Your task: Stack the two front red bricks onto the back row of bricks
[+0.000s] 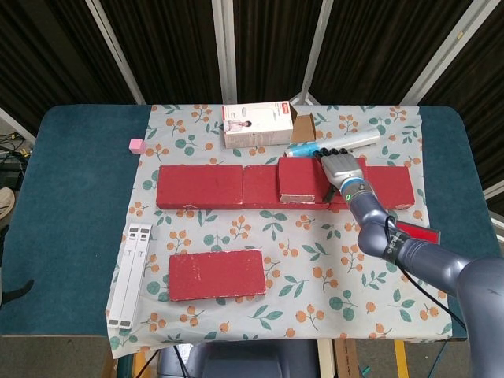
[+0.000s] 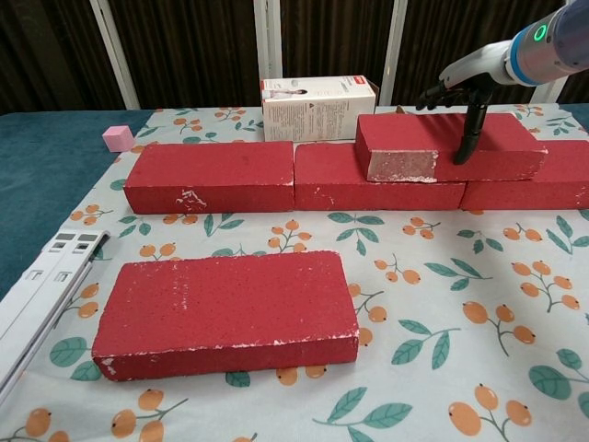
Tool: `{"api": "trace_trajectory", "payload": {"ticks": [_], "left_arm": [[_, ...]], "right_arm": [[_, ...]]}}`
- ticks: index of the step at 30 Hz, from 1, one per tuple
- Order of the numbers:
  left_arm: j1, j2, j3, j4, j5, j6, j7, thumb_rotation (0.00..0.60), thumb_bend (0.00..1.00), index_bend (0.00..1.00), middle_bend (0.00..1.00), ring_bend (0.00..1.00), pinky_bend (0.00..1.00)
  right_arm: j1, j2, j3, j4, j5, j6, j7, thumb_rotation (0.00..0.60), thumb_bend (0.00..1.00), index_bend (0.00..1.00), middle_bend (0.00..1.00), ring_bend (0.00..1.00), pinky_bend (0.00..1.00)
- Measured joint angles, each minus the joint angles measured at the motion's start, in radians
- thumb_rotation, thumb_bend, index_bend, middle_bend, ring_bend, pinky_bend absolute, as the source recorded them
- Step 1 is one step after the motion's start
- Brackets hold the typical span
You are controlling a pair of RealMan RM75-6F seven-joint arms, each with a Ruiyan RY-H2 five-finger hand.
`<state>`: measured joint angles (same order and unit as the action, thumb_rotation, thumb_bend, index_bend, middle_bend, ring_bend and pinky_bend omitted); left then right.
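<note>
One red brick (image 1: 302,178) (image 2: 411,140) lies on top of the back row, across the seam between the middle brick (image 1: 260,189) (image 2: 331,186) and the right brick (image 1: 391,187) (image 2: 557,189). My right hand (image 1: 339,167) (image 2: 465,87) hovers over the stacked brick's right half, fingers spread behind it and the thumb hanging down past its front edge, with no firm grip showing. The left back brick (image 1: 199,187) (image 2: 212,175) has nothing on it. A second red brick (image 1: 216,275) (image 2: 225,308) lies flat at the front. My left hand appears at the left edge of the head view.
Behind the row stand a white carton (image 1: 256,126) (image 2: 317,106) and a small brown box (image 1: 305,126), with a white tube (image 1: 346,142) beside them. A pink cube (image 1: 136,145) (image 2: 117,138) sits back left. White strips (image 1: 130,276) (image 2: 37,295) lie front left; a red card (image 1: 417,234) lies right.
</note>
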<state>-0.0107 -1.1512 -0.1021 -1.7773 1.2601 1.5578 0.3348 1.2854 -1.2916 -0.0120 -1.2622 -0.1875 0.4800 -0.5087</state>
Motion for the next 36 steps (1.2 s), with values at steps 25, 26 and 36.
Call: {"api": "trace_trajectory", "payload": {"ticks": [25, 26, 36], "left_arm": [[0.006, 0.024, 0.020, 0.016, 0.110, 0.017, -0.126, 0.600, 0.00, 0.06, 0.00, 0.00, 0.13], [0.007, 0.027, 0.023, 0.015, 0.118, 0.018, -0.131, 0.600, 0.00, 0.06, 0.00, 0.00, 0.13], [0.011, 0.106, 0.034, -0.107, 0.137, 0.020, -0.092, 0.600, 0.00, 0.00, 0.00, 0.00, 0.14]], "right_arm": [[-0.517, 0.330, -0.032, -0.678, -0.650, 0.730, 0.332, 0.600, 0.15, 0.00, 0.00, 0.00, 0.00], [-0.557, 0.325, -0.048, -0.682, -0.707, 0.771, 0.350, 0.600, 0.15, 0.00, 0.00, 0.00, 0.00], [-0.947, 0.188, -0.194, -0.618, -1.054, 1.114, 0.435, 0.600, 0.15, 0.00, 0.00, 0.00, 0.00]]}}
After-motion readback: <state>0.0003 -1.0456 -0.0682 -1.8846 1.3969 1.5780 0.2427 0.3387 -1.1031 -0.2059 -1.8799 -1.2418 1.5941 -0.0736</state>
